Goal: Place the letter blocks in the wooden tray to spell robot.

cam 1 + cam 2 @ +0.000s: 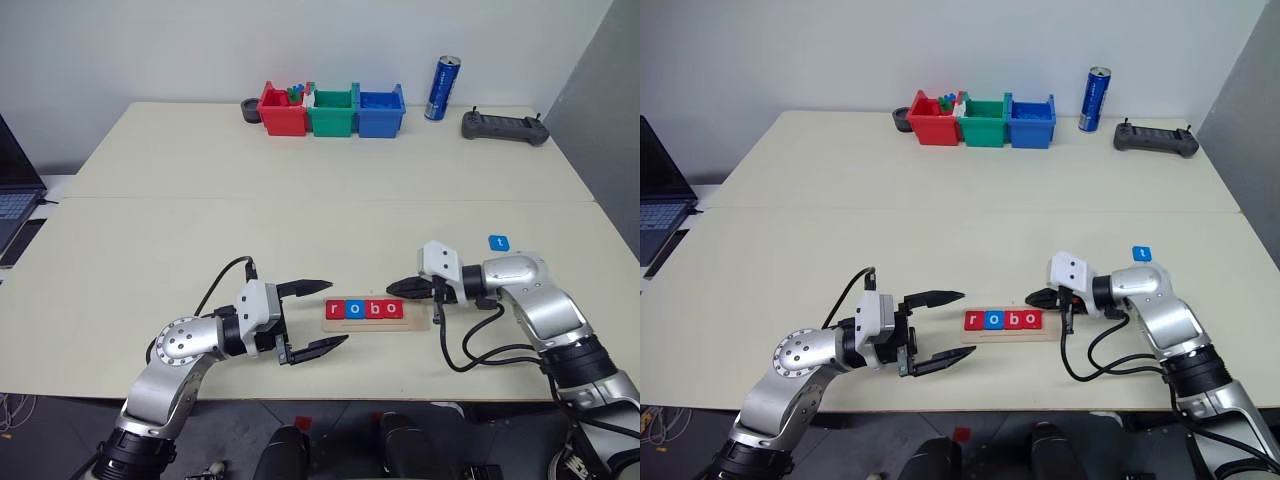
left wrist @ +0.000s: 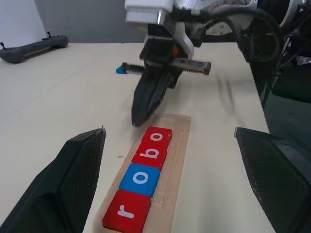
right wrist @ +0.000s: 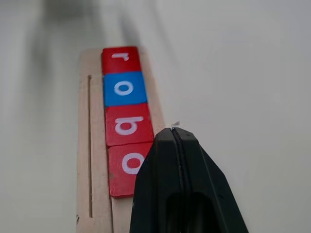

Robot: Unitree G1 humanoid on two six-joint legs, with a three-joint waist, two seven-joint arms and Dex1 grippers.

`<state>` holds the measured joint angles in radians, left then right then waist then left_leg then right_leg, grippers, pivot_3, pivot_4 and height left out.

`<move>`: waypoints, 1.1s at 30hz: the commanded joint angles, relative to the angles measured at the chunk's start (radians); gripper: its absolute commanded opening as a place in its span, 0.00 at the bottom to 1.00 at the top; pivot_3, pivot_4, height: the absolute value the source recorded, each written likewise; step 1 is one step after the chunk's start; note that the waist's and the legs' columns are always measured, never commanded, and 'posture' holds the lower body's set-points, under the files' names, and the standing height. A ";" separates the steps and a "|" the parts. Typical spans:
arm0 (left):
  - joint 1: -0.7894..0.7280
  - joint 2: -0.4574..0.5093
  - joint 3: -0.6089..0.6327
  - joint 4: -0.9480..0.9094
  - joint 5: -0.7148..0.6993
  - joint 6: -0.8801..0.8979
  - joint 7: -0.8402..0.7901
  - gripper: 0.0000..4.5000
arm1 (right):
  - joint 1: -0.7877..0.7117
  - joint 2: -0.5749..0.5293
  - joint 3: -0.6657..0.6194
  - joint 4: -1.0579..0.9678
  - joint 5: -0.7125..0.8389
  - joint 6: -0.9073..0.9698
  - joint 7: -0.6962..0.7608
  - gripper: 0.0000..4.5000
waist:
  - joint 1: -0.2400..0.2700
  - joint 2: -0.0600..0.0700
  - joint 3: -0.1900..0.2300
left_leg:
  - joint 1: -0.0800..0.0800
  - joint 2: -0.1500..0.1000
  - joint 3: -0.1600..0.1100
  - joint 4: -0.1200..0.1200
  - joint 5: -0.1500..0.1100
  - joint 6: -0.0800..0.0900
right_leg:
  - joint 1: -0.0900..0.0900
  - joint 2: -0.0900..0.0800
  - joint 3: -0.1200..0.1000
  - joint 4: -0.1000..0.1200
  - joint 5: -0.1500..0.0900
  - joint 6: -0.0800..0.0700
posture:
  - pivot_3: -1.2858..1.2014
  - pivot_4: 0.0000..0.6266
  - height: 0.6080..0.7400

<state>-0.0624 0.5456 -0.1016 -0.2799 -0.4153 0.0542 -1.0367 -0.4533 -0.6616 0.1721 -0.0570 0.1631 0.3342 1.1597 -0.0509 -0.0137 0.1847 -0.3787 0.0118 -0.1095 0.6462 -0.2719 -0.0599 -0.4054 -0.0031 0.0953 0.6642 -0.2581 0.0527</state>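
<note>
The wooden tray [image 1: 417, 321] lies near the table's front edge and holds a row of letter blocks [image 1: 365, 309] reading r, o, b, o: red, blue, red, red. The blue t block [image 1: 499, 242] lies flat on the table behind my right arm. My right gripper [image 1: 393, 287] is shut with nothing in it, its tips by the back edge of the last o [image 3: 127, 166]. To the left of the tray my left gripper [image 1: 334, 315] stands open and empty, pointing at the r block [image 2: 127, 212].
Red [image 1: 282, 110], green [image 1: 332, 112] and blue [image 1: 381, 111] bins stand in a row at the table's far edge, with a blue can [image 1: 442, 88] and a black controller [image 1: 505, 127] to their right. A laptop [image 1: 15, 200] sits off the left side.
</note>
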 commanded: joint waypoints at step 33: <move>-0.031 -0.034 -0.021 -0.025 0.000 -0.028 0.003 1.00 | -0.143 0.182 -0.466 0.387 -0.013 0.319 -0.918 0.99 | -0.007 0.001 0.000 | 0.000 0.000 0.002 0.000 0.000 0.000 | 0.000 0.001 0.002 0.000 0.000 0.000 | 0.52 0.24 1.00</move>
<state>-0.0913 0.5085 -0.1242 -0.2743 -0.4143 0.0335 -1.0353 -0.5666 -0.4711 -0.2650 0.3320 0.1368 0.6808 0.2402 -0.0579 -0.0131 0.1843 -0.3782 0.0115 -0.1073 0.6458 -0.2718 -0.0598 -0.4055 -0.0025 0.0972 0.6645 -0.2581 0.0526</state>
